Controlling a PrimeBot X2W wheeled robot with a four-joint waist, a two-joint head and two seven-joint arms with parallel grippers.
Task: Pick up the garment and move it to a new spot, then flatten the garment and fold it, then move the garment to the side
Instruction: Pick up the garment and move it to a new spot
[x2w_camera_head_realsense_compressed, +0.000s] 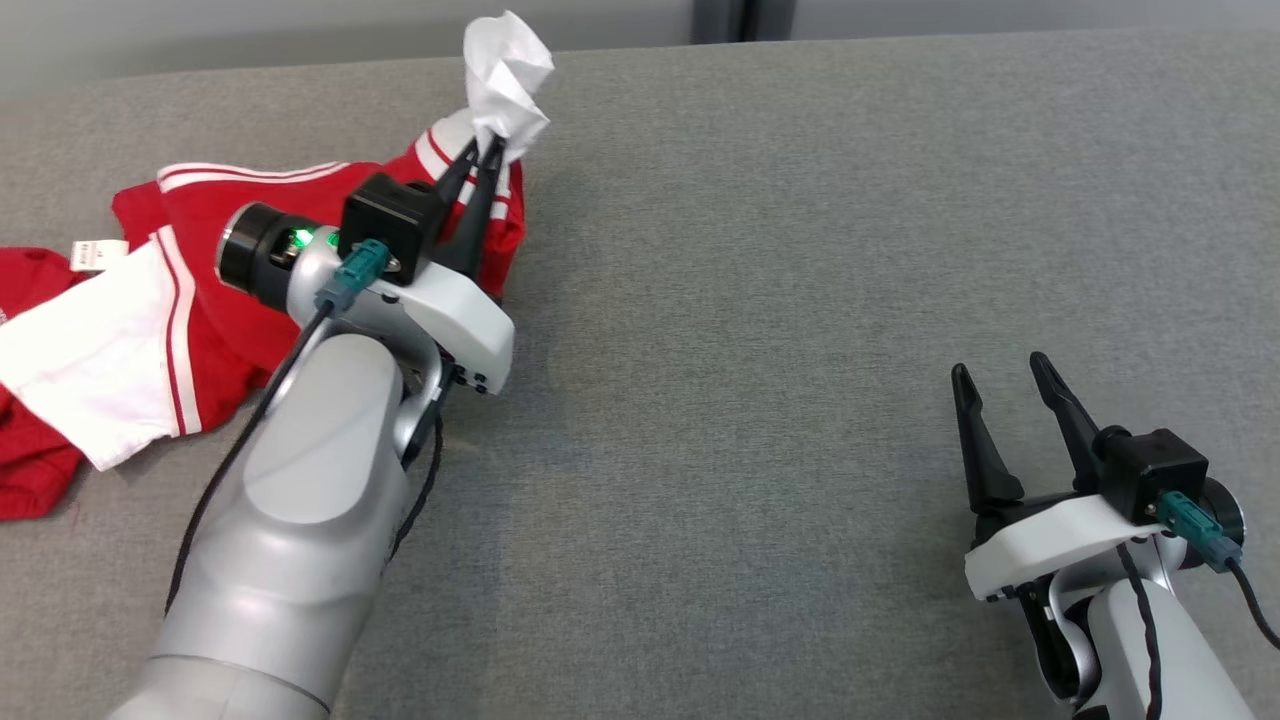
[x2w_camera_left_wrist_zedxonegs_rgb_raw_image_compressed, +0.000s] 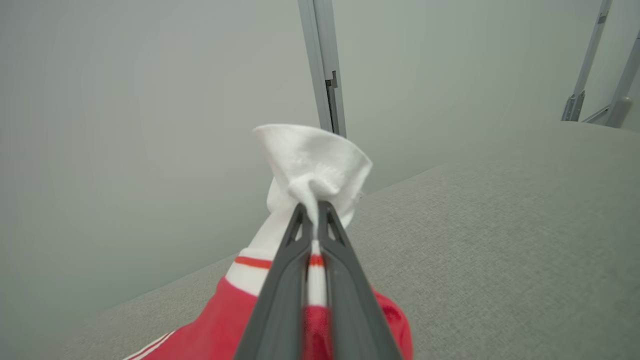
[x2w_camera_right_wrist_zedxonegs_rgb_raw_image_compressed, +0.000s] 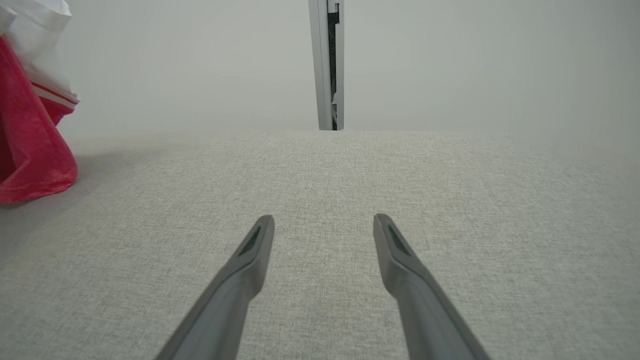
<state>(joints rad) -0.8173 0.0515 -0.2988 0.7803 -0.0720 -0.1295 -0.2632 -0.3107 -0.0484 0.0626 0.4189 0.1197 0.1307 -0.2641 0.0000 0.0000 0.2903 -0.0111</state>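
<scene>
Tools, two: the right tool (x2w_camera_head_realsense_compressed: 1000, 365), nearest, has its fingers spread and empty above the grey surface (x2w_camera_head_realsense_compressed: 750, 300), well apart from the garment. The left tool (x2w_camera_head_realsense_compressed: 483, 148), farther off, is pressed together on a white end of the red-and-white garment (x2w_camera_head_realsense_compressed: 190, 215), raising that bunch while the rest lies crumpled toward the surface's left. Progress, judged: pick-up begun only; relocating, flattening, folding and setting aside remain.
</scene>
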